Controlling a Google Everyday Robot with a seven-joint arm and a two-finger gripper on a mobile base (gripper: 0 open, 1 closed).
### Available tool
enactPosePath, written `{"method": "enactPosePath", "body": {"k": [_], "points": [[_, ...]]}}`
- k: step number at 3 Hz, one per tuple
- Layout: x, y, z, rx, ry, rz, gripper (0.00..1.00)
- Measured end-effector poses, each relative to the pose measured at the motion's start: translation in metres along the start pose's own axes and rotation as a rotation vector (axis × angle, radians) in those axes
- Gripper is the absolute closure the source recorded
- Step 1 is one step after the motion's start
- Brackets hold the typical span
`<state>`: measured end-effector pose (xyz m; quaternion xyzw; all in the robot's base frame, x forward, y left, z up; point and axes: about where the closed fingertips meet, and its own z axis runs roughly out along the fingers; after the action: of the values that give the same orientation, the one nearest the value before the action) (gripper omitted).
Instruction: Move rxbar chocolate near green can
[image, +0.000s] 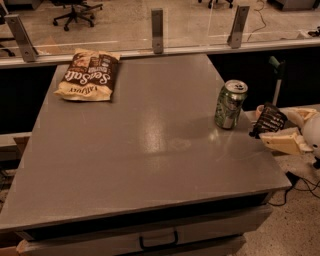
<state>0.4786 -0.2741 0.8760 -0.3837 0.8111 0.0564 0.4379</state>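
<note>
The green can stands upright near the right edge of the grey table. The rxbar chocolate, a small dark wrapper with white text, is held tilted in my gripper just past the table's right edge, to the right of the can and apart from it. The cream-coloured fingers are shut on the bar, and the arm reaches in from the right.
A brown-and-cream "Sea Salt" chip bag lies at the table's back left. A glass rail with metal posts runs along the back edge. A drawer handle is below the front edge. Cables lie on the floor at right.
</note>
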Motion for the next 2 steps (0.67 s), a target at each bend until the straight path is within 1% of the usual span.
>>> {"method": "enactPosePath", "body": {"k": [1,2], "points": [[0.006,0.005,0.020,-0.007,0.014,0.038,0.82],[0.008,0.014,0.040,-0.031,0.022,0.059,0.61]]}}
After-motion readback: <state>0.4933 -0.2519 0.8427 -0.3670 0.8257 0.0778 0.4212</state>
